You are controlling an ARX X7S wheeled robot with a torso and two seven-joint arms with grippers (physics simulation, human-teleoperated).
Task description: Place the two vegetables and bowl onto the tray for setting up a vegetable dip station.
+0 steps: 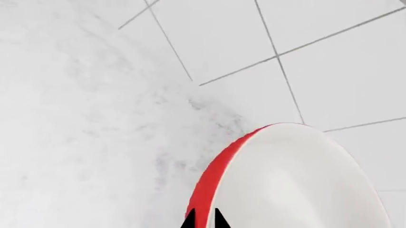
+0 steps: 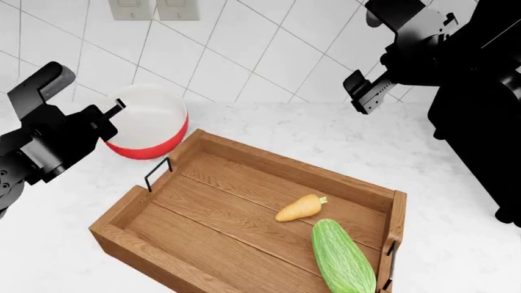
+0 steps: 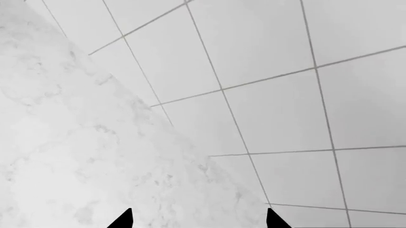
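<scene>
White square wall tiles rise behind a pale marbled worktop [image 2: 269, 131], and on it sits the brown wooden tray [image 2: 281, 171] with its black wire handles. Both vegetables already lie on the tray's plank floor: the small yellow-orange carrot [image 2: 299, 208] near the tray's right end, and the striped light-green cucumber [image 2: 343, 257] just beside it, closer to the tray's front right corner. What remains is the bowl [image 2: 148, 123], red outside and white inside, which is beyond the tray's far left corner, outside the tray. The left pincer [image 1: 204, 219] is clamped on the bowl's rim, one tip on the red outside and one on the white inside. The right pincer [image 3: 199, 218] hangs well above the tray's far right side with its tips apart and nothing between them. By my reckoning two of three items are placed, and only carrying the bowl over the tray wall is left.
</scene>
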